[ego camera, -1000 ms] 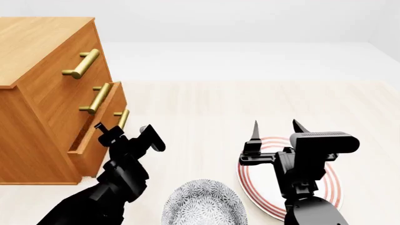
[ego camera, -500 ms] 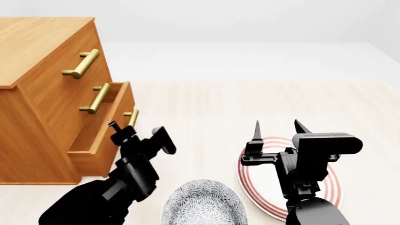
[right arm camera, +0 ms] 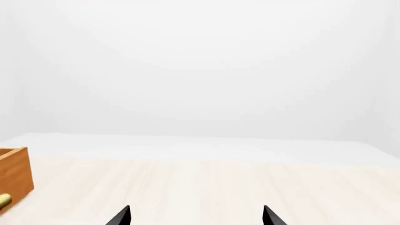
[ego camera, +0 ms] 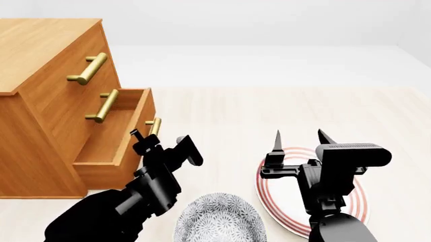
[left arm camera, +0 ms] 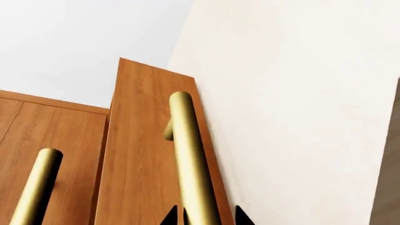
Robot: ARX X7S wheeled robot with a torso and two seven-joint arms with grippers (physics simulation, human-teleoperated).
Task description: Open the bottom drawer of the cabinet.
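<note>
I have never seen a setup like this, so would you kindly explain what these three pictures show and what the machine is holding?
This is a simulated two-armed robot. The head view looks down over both black arms; the other two pictures come from cameras near each gripper. The left gripper is shut on the brass bar handle of the bottom drawer, partly pulled out of the orange-brown wooden cabinet. The right gripper is open and empty, above a red-ringed white plate. A patterned grey bowl sits on the pale table.

Bare simulated room, pale wood floor [ego camera: 283, 111], blank white walls [ego camera: 269, 30], wooden cabinet [ego camera: 40, 65]
</note>
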